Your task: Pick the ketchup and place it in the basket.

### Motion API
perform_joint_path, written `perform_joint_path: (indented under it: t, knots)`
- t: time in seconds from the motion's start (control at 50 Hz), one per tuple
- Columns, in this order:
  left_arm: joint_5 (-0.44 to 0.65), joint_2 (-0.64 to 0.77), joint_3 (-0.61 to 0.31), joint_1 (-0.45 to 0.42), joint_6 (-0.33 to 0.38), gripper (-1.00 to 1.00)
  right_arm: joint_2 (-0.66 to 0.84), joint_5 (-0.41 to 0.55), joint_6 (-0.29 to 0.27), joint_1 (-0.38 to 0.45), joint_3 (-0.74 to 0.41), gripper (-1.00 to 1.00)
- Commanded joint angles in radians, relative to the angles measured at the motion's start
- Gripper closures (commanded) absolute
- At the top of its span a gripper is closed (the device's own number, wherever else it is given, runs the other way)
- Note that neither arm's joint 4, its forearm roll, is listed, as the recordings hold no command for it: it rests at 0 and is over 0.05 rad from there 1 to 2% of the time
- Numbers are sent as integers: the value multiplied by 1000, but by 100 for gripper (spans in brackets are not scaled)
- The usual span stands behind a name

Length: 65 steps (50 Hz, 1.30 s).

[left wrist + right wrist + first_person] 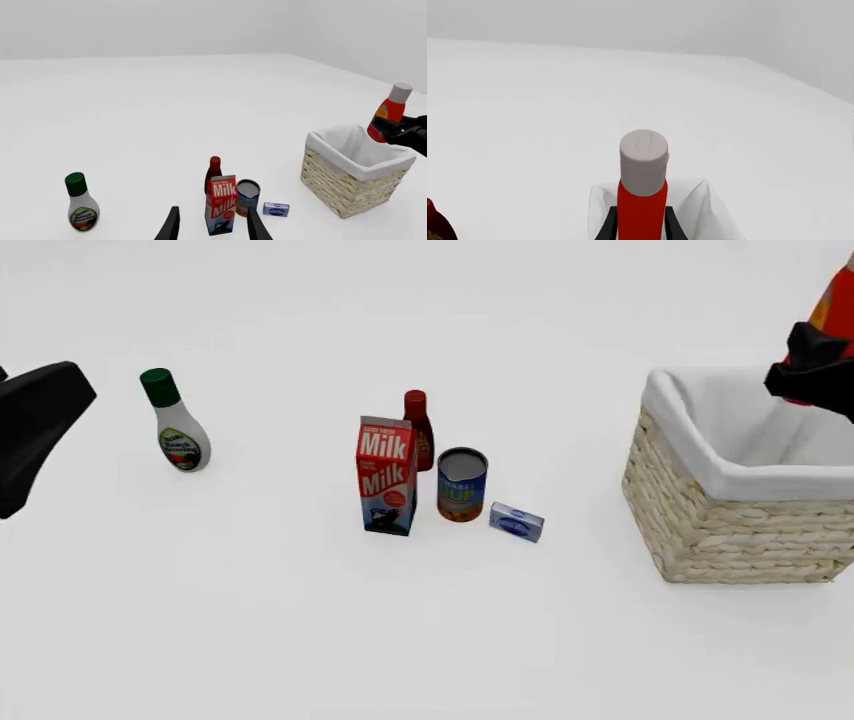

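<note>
Ketchup (837,302) cut off above the basket (747,530) by the front view's edge, cap out of frame, basket's right side cropped too, small box (515,522) label unreadable (too small), left arm mostly off-frame.

The basket (747,500) sits far to the right, and the ketchup (390,113) hangs over it. In the middle, the milk carton (386,476) stands in front of a thin bottle (418,427), with a can (462,485) and small box (515,522) to its right. Another bottle (174,422) stands alone on the left.
</note>
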Motion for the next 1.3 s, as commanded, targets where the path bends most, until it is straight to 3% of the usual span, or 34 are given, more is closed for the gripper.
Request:
perform_joint_path:
  t: [0.02, 1.3]
  knots:
    - [-9, 12, -3, -3, -1, -100, 82, -34, 37, -28, -23, 100]
    - [-20, -4, 22, 6, -16, -100, 316, -175, 44, -107, 23, 100]
